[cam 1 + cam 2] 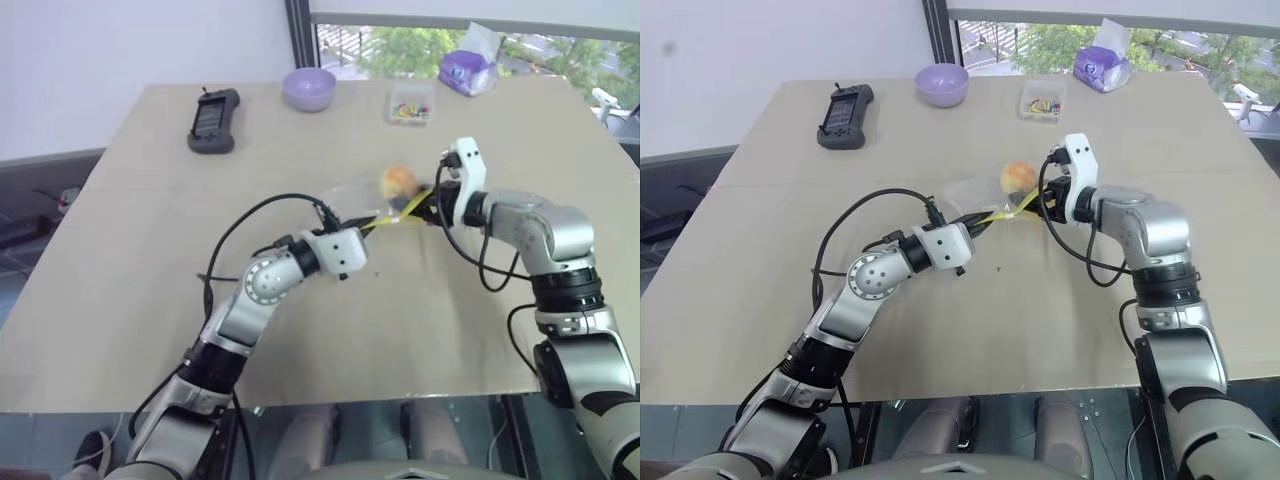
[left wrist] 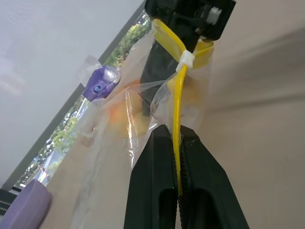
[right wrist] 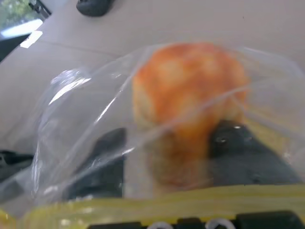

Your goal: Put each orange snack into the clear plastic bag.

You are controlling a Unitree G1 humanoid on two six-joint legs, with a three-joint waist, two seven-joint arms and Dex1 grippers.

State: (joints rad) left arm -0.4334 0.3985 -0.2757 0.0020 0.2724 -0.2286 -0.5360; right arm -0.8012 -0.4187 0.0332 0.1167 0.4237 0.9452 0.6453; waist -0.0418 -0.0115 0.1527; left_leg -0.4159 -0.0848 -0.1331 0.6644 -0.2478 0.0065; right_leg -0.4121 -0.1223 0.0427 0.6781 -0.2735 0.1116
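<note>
The clear plastic bag [image 1: 985, 205] was held up off the beige worktop [image 1: 970, 320] near its middle, stretched between the two arms. The left gripper [image 2: 177, 143] was clenched on the bag's yellow seal strip [image 2: 177, 102], its two black fingers [image 2: 152, 186] pressed together with the strip pinched between them, as the left wrist view showed. The strip ran taut from those fingers across to the right gripper [image 1: 1045, 205], which was seen at the other end of the bag's mouth.

One orange snack [image 3: 188, 90] was seen through the crinkled film, inside the bag and just in front of the right gripper. In the right wrist view two dark fingers [image 3: 243, 152] were seen spread apart behind the film, one on either side of the bun and beneath it, with the yellow strip lying across the foreground. Whether those fingers were touching the bun or gripping the film could not be told.

On the far part of the worktop, well apart from the bag, a black handheld device [image 1: 213, 121] lay at the left, a purple bowl [image 1: 308, 88] stood beside it, and a small clear box of colourful bits [image 1: 411, 104] sat further right. A purple packet [image 1: 467, 70] was set at the far edge by the window.
</note>
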